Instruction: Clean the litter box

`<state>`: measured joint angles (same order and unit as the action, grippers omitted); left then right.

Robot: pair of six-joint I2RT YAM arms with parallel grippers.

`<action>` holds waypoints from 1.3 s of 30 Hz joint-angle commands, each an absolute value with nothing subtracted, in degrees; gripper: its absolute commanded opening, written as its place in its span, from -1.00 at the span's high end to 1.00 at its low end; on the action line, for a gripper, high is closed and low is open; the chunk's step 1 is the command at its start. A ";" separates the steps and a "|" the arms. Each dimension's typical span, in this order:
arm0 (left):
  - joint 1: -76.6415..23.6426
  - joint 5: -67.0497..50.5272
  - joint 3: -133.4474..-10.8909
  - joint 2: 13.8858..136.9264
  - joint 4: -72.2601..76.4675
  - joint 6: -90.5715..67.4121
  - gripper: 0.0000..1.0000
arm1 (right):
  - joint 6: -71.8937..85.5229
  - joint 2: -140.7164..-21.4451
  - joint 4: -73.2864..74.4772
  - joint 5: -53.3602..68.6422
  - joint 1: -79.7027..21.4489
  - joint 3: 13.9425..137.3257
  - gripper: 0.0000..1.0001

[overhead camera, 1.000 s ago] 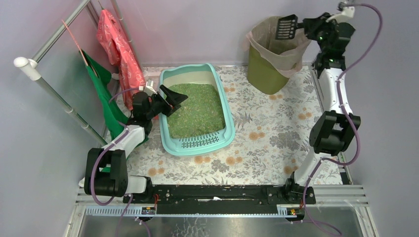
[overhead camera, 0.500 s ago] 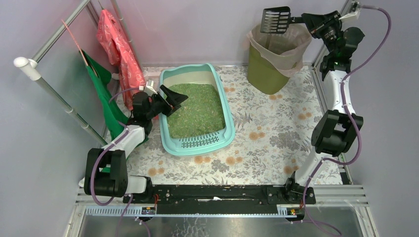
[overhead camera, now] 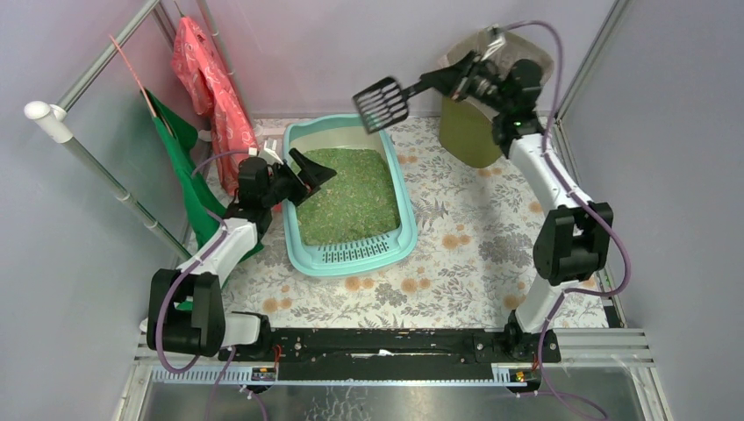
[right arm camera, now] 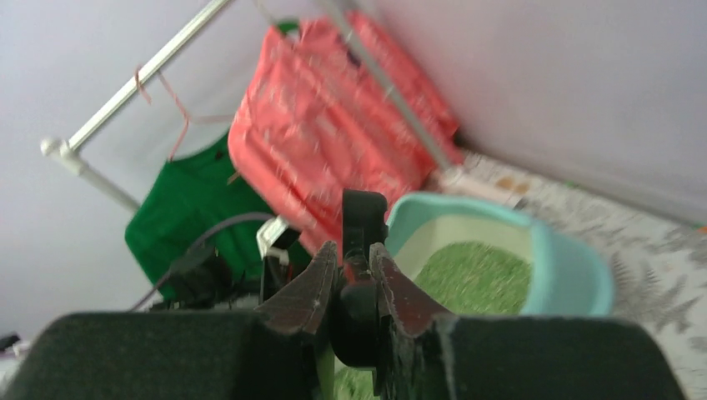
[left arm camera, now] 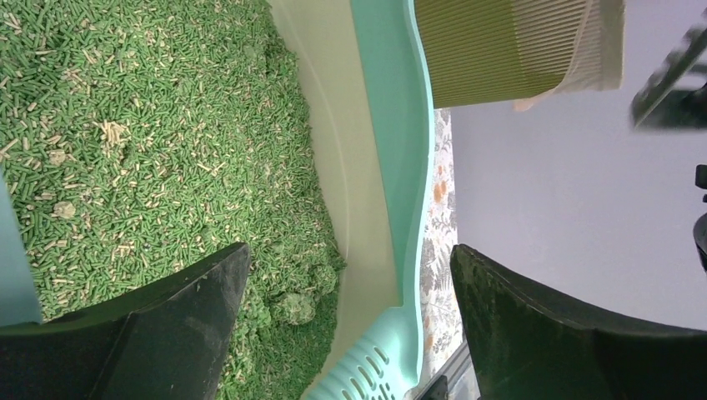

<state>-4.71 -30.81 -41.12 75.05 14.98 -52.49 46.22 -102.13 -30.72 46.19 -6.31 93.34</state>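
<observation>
I'm looking down on a table under a grey floral-print cover [overhead camera: 474, 246]. The litter box [overhead camera: 404, 200], a large pale turquoise plastic tray with a wide rim and a slotted grille step at its near end, sits left of centre on the table, filled with green granules [overhead camera: 346, 197]. Left of it, a red patterned cloth [overhead camera: 206, 79] and a green cloth [overhead camera: 189, 175] hang from a metal rail [overhead camera: 96, 167]. A round olive bin lined with a beige plastic bag [overhead camera: 465, 132] stands at the far right corner, near the tray but not touching it.

The right gripper [overhead camera: 446, 81] is clamped narrow on the handle of a black slotted plastic scoop [overhead camera: 383, 102], which is in the air above the tray's far right corner. The left gripper [overhead camera: 310, 170] hangs over the tray's left side with its jaws wide, nothing between them. I can't tell whether its lower finger [left arm camera: 167, 325] touches the granules.
</observation>
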 commanded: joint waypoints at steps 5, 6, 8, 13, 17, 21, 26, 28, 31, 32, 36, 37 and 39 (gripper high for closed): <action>-7.61 -24.58 -44.31 73.23 7.17 -47.41 -0.97 | 31.45 -99.64 -22.59 44.40 -17.46 85.33 1.00; -7.74 -24.33 -44.16 73.09 7.06 -47.38 -0.97 | 31.08 -100.16 -22.97 43.96 -18.20 83.67 1.00; -7.89 -24.06 -43.89 73.10 6.57 -47.46 -0.97 | 30.64 -101.60 -24.05 42.68 -19.58 80.89 1.00; -7.98 -23.66 -43.37 72.49 6.39 -47.51 -0.97 | 30.40 -106.06 -25.22 42.10 -22.53 79.66 1.00; -7.98 -23.48 -42.68 72.31 6.31 -47.55 -0.97 | 30.42 -108.91 -25.05 42.01 -23.94 80.85 1.00; -7.99 -23.29 -42.45 72.56 6.36 -47.55 -0.97 | 30.58 -110.94 -25.57 42.04 -26.05 81.12 1.00; -7.95 -23.57 -42.71 73.02 7.13 -47.81 -0.97 | 26.11 -112.52 -19.60 39.96 -28.73 83.12 -0.15; -8.00 -23.48 -42.61 72.79 7.62 -47.81 -0.97 | 25.14 -111.85 -18.54 38.18 -28.91 82.71 -0.90; -8.00 -23.29 -41.90 71.98 8.99 -48.60 -0.97 | 23.29 -110.69 -16.87 35.50 -28.89 82.46 -1.00; -7.95 -23.21 -41.70 71.80 9.33 -48.82 -0.97 | 23.05 -110.38 -17.06 35.47 -28.91 82.30 -1.00; -8.00 -23.53 -41.50 71.67 9.76 -48.96 -0.97 | 22.96 -109.17 -17.69 35.46 -28.91 81.61 -1.00; -7.98 -23.75 -41.49 71.71 9.76 -49.00 -0.97 | 23.36 -108.28 -19.20 34.96 -28.92 80.25 -1.00; -7.97 -23.86 -41.47 71.57 9.76 -49.04 -0.97 | 24.36 -105.46 -23.05 33.13 -28.92 77.02 -1.00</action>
